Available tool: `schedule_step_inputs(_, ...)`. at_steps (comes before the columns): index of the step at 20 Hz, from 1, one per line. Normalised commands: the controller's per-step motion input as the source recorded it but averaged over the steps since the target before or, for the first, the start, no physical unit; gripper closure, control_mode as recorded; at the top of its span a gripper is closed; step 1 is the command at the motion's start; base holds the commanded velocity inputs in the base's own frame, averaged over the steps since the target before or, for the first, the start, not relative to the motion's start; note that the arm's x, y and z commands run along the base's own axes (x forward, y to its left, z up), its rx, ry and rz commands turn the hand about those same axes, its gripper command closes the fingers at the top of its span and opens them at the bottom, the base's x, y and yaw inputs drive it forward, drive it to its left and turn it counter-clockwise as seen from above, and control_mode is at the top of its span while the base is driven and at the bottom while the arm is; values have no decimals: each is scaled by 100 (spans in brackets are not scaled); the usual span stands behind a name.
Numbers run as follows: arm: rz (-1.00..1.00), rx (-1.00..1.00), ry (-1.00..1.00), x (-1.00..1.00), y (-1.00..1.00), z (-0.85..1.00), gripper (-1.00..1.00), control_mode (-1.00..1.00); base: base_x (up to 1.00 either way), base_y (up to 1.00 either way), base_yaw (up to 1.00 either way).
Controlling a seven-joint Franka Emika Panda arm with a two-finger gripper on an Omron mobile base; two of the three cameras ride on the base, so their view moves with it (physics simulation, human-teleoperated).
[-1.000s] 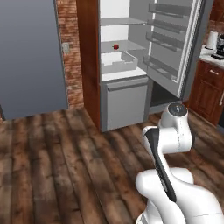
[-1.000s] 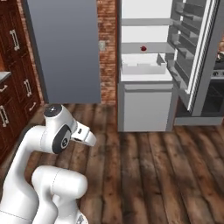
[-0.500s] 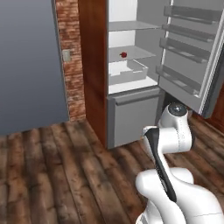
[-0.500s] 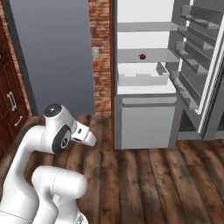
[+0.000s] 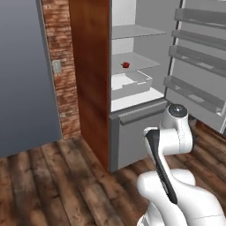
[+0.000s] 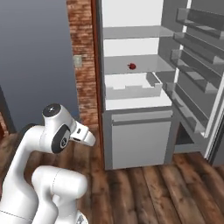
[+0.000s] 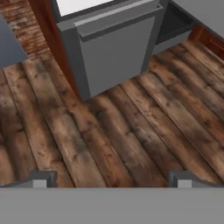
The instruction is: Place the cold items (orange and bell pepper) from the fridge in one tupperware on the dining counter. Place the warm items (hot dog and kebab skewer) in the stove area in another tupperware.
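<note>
Red, small and round: that is all you get of the item [image 5: 126, 65] on the fridge's middle shelf [image 5: 137, 62], and it fits the bell pepper rather than the orange. It sits alone toward the front of the shelf, above the white drawer bin [image 5: 130, 84], with the fridge door [image 5: 198, 70] swung wide at 3 o'clock in the left base view. In the right base view the same red item [image 6: 131, 66] shows at about 1 o'clock from the arm's elbow.

Handling, as a judgement: light, firm-skinned, smooth, likely to roll if nudged. A pepper would be hollow and would give under a hard squeeze; an orange is stiffer. Take it across its widest middle, fingers either side, coming in level over the shelf edge rather than from above, since the upper shelf [image 6: 135, 31] leaves little headroom.

Your fingers [image 7: 43, 179] are spread wide with nothing between them. The hand view looks down at the wooden floor [image 7: 131, 131] and the grey lower drawer [image 7: 113, 48], so the item lies well above and ahead of the fingers, well apart from them. You need to lift and reach forward.
</note>
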Motion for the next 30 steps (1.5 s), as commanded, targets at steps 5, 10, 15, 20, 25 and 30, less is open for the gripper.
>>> schedule_step_inputs(5, 0, 0, 0, 0, 0, 0, -100, 100, 87, -38, -1)
schedule_step_inputs(10, 0, 0, 0, 0, 0, 0, -100, 100, 53, -59, 4)
schedule_step_inputs(15, 0, 0, 0, 0, 0, 0, -100, 100, 73, -39, 17)
schedule_step_inputs(20, 0, 0, 0, 0, 0, 0, -100, 100, 76, -37, 21)
schedule_step_inputs(25, 0, 0, 0, 0, 0, 0, -100, 100, 61, -37, 22)
schedule_step_inputs(30, 0, 0, 0, 0, 0, 0, -100, 100, 52, -35, 22)
